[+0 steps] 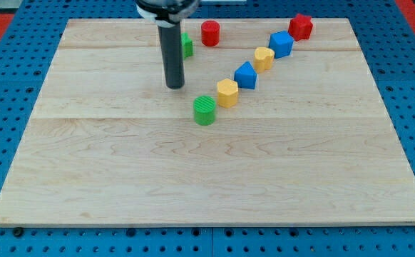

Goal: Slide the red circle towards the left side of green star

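Observation:
The red circle stands near the view's top, just right of a green block that is partly hidden behind my rod; its shape cannot be made out. My tip rests on the board below that green block and down-left of the red circle, touching neither. A green cylinder lies lower, to the tip's right.
A diagonal row runs up-right from the green cylinder: a yellow block, a blue block, a yellow block, a blue block and a red block. The wooden board sits on a blue pegboard.

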Controlling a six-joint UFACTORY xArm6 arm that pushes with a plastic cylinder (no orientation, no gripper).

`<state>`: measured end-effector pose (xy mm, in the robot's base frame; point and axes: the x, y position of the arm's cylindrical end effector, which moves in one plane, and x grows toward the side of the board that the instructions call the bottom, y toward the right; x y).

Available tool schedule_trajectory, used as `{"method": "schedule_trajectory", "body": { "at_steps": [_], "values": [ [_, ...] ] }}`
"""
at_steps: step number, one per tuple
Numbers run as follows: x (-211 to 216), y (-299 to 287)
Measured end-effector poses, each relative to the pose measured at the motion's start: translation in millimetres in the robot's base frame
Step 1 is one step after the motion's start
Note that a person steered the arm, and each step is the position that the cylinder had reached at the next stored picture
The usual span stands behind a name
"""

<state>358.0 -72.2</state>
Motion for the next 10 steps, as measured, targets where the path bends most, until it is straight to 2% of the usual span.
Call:
{"method": "schedule_trajectory", "body": {
  "at_steps": [2, 3, 4, 5, 7, 9, 10],
  "values": [
    [-75.7, -63.1],
    [-132.6, -51.2],
    [-165.7, -21.0],
    [-166.2, -1.3],
    [-164.5, 126.6],
    [-150.4, 139.6],
    [-127.8, 115.5]
  ]
}}
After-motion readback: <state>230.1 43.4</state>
